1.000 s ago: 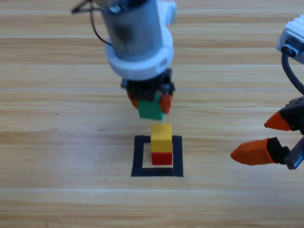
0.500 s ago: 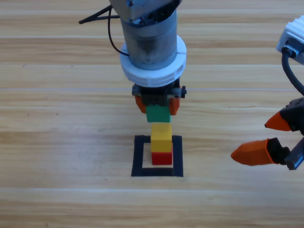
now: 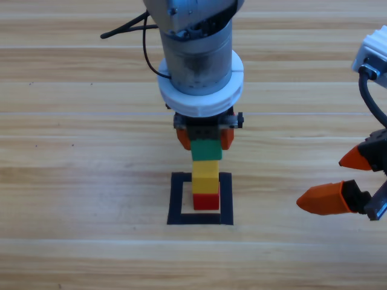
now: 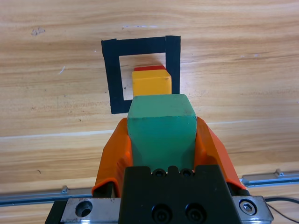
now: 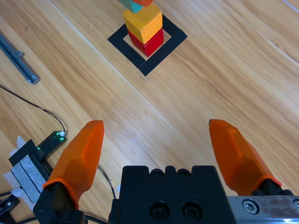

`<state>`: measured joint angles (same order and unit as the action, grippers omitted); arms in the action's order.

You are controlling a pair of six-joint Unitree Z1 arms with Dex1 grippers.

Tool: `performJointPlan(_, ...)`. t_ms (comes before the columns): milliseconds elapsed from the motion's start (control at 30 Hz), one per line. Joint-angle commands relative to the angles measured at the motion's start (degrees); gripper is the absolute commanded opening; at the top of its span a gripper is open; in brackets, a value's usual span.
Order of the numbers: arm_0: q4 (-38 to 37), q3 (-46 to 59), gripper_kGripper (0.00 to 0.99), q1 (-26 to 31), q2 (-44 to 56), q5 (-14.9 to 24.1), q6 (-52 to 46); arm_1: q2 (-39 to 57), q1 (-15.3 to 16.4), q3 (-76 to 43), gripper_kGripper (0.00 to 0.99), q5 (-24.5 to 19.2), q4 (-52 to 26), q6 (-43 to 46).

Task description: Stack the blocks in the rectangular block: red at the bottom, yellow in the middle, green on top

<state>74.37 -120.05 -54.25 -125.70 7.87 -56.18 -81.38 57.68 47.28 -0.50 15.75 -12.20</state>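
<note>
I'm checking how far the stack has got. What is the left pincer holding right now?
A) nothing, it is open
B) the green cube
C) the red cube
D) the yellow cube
B: the left pincer is shut on the green cube, just above the yellow cube, which sits on the red cube inside the black tape square.
</note>
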Motion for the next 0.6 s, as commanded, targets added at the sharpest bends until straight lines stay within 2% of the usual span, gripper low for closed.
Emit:
performJointPlan(33,0.3,1.5,0.123,-1.2,-3.4,0.4,-1.9,-1.3,-1.3,-1.4,0.99,0.0,-1.7,0.3)
performJointPlan(600,0.3,1.9,0.121,-1.3,-5.7,1.2,-2.7,-1.5,-1.3,-1.5,0.99,0.0,-1.7,0.6)
